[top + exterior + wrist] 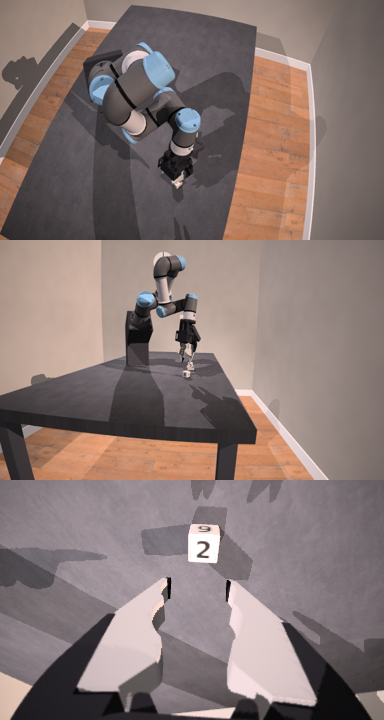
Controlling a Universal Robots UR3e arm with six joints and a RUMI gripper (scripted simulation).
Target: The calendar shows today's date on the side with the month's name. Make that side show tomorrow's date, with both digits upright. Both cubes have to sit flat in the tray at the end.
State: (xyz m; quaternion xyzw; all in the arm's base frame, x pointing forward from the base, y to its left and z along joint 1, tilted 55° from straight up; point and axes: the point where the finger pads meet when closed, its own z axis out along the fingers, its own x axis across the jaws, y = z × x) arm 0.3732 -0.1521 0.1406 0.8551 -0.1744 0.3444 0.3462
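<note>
Pincer part-open, nothing gripped, above worktop; loose cube on worktop, w/ "2" facing wrist cam.

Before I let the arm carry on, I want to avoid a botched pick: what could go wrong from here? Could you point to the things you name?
The gripper (176, 178) (186, 361) (198, 580) is open above the table; descending misaligned, a fingertip could strike the loose cube (177, 185) (186, 374) (203, 549). The tray (190, 368) stands close by, so a sideways move might bump its cube (190, 364). The loose cube shows several digits, so a wrong turn could leave the wrong one facing out.
</note>
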